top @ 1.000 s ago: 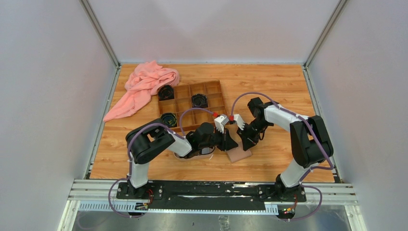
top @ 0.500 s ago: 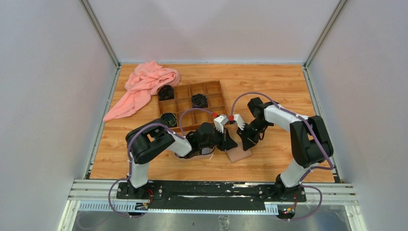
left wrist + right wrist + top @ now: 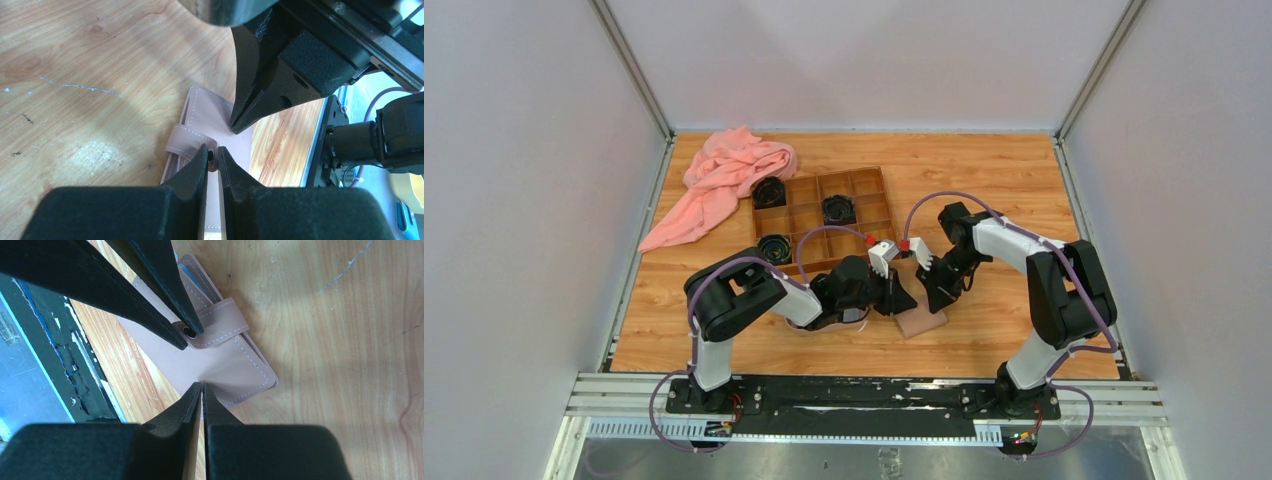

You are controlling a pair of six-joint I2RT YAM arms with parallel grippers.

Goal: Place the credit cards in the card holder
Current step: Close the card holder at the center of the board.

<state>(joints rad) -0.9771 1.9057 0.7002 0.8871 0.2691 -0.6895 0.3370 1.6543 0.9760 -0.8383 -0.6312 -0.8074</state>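
Observation:
The card holder point(image 3: 921, 322) lies flat on the wood near the table's front, tan-pink with a stitched strap across it. In the left wrist view the card holder point(image 3: 206, 112) is below my left gripper point(image 3: 213, 152), which is shut on the snap end of the strap. My left gripper point(image 3: 906, 304) reaches it from the left. My right gripper point(image 3: 202, 385) is shut, and its tips press down on the holder's face point(image 3: 235, 367) beside the strap. From the right, my right gripper point(image 3: 928, 299) meets the left one over the holder. A blue card edge shows inside the holder.
A brown wooden compartment box point(image 3: 809, 222) stands behind the grippers with black coiled items point(image 3: 838, 208) in three cells. A pink cloth point(image 3: 724, 175) lies at the back left. A pale tray point(image 3: 852, 318) shows under the left arm. The black base rail point(image 3: 864, 395) runs along the front edge.

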